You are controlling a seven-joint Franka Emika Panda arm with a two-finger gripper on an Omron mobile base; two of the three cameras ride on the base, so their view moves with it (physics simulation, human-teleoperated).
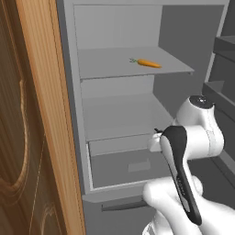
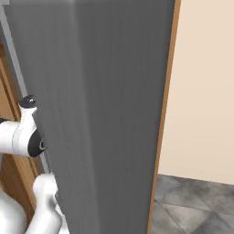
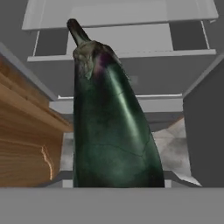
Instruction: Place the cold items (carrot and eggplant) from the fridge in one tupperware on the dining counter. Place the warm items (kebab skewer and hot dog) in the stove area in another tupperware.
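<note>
We saw the glossy, dark green-purple eggplant [image 3: 111,118] tapering to its stem right before the hand camera; whether the gripper pinched it, we could not tell. The slender orange carrot [image 1: 148,63] lay on the fridge's [image 1: 119,96] smooth grey upper shelf [image 1: 110,64].

A wide grey fridge door [image 2: 100,114] stands beside a beige wall [image 2: 205,91], above a grey tiled floor [image 2: 196,205].

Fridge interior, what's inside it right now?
A carrot lies on the upper shelf of the fridge. The lower shelf and drawer look bare; the arm covers the drawer's right part.
</note>
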